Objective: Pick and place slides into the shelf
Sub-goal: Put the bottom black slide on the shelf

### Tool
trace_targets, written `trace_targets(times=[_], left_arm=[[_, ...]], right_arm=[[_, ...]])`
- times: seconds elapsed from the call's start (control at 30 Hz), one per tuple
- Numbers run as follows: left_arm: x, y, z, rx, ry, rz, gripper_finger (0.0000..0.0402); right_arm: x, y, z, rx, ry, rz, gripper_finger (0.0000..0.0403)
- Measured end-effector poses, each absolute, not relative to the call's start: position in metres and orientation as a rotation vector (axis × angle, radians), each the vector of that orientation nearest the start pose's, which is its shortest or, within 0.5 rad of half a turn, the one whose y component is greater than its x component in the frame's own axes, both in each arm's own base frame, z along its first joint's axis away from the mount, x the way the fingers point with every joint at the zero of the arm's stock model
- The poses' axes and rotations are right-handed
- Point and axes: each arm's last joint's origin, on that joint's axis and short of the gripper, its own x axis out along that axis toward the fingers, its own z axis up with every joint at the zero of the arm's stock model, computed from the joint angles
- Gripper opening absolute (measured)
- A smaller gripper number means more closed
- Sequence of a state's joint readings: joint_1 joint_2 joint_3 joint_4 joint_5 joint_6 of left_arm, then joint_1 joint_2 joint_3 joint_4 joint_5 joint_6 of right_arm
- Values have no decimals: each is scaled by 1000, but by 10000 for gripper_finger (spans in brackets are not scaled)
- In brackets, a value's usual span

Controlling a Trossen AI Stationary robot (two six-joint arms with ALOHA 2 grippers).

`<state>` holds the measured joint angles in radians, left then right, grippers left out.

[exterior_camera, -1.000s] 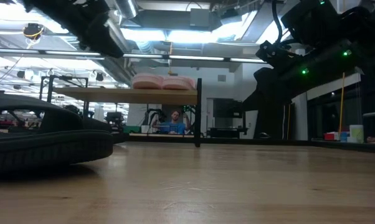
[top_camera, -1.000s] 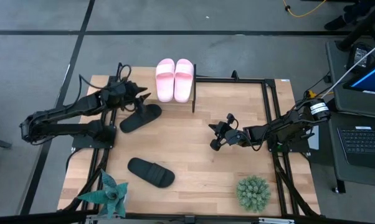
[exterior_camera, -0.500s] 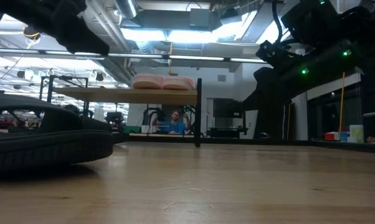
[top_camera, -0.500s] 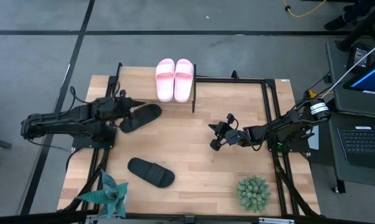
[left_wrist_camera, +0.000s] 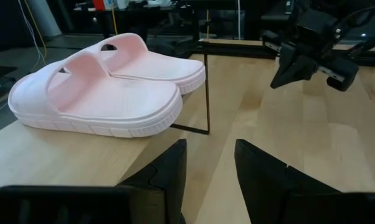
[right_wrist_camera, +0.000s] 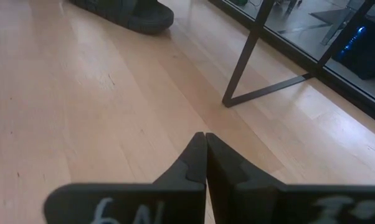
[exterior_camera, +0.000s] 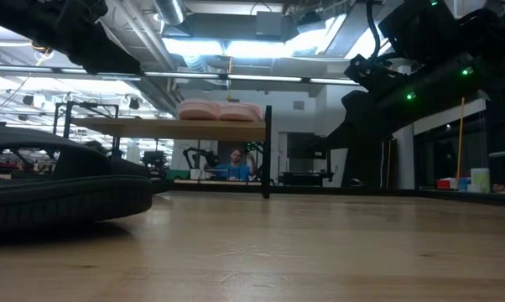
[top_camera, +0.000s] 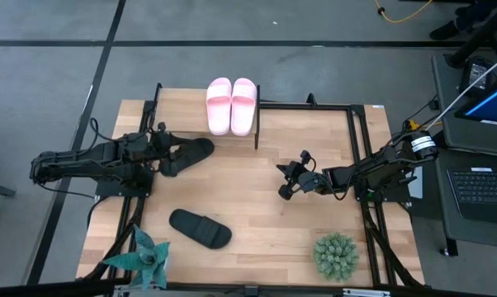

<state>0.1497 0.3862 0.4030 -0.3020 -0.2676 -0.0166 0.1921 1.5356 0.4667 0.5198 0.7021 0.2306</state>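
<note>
Two pale pink slides [top_camera: 230, 106] [left_wrist_camera: 106, 84] rest soles down, side by side, on the shelf [top_camera: 176, 115] [exterior_camera: 169, 129] at the table's far edge. One black slide [top_camera: 187, 155] lies just in front of the shelf. In the high view its left end sits under my left gripper [top_camera: 171, 150] [left_wrist_camera: 209, 180], which is open with nothing between its fingers. Another black slide [top_camera: 201, 228] [exterior_camera: 59, 189] lies on the table near the front left. My right gripper [top_camera: 283, 191] [right_wrist_camera: 204, 142] hangs shut above the table's middle right.
A spiky plant [top_camera: 145, 257] and a round plant [top_camera: 337, 256] stand at the near edge. Black frame rails [top_camera: 356, 148] run along the table's right side. Bare tabletop lies between the two grippers. A person [exterior_camera: 236, 161] sits far behind the shelf.
My left gripper has drawn back from the shelf toward the table's left and near edges, sinking a little and staying open. All the slides lie where they were.
</note>
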Motion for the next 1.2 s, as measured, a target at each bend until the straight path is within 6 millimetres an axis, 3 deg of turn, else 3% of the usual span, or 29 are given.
trace_targets(times=[1.2], left_arm=[[109,24,240,1,284,417,128]], right_arm=[[257,31,136,-46,435,-542,3]])
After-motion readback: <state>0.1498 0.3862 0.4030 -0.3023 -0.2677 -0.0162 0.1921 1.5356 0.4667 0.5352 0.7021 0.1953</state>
